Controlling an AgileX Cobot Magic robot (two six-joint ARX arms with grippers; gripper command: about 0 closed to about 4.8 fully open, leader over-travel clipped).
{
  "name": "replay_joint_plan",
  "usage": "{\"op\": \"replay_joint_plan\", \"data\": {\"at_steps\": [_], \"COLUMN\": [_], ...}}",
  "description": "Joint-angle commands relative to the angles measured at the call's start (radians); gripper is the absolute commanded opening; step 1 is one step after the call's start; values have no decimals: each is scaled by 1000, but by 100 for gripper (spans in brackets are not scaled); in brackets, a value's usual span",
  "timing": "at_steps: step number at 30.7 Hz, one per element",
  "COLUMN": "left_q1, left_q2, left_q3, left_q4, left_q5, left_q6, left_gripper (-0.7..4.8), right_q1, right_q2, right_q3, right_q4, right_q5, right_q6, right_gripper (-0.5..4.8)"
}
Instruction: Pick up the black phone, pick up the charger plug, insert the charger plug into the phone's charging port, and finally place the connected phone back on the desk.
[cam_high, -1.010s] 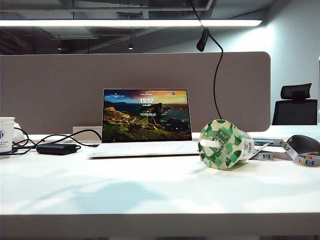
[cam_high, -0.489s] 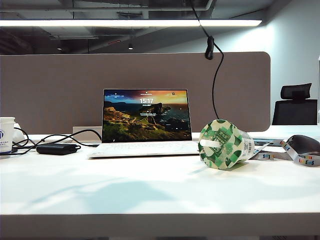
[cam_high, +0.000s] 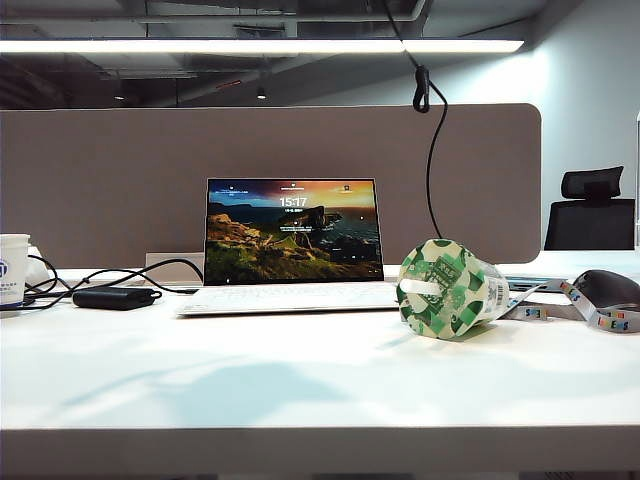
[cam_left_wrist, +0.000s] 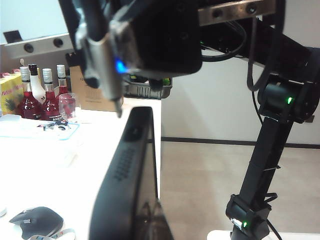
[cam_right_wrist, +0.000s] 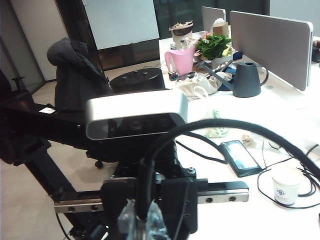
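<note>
Insertion step: the left gripper (cam_left_wrist: 131, 212) clamps the phone (cam_left_wrist: 131, 175) at lower centre. The right gripper (cam_right_wrist: 142, 220) pinches the cable (cam_right_wrist: 210, 127), its plug (cam_left_wrist: 118, 106) poised above the phone's top edge. Next, align and press in.

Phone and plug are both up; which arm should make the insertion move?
Right. The right gripper, shut on the cable, holds the plug just off the phone's upper short edge in the left wrist view. The left gripper, shut on the phone, faces it and should probably just hold steady.
</note>
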Motion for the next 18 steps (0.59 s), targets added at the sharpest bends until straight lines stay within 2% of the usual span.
{"op": "replay_joint_plan", "data": {"at_steps": [1,18], "left_q1": [-1,-1], "left_q2": [-5,-1], "left_q3": [7,7], "left_q4": [28,29], "left_q5": [-4,-11], "left_q6": [-2,-2], "left_gripper": [-7,-7], "right_q1": [3,3], "right_q2": [-6,2], "right_q3": [6,5], "right_q4": [13,5], "right_q5": [-19,-18], "right_q6": [0,-8], "right_gripper": [-7,-7]}}
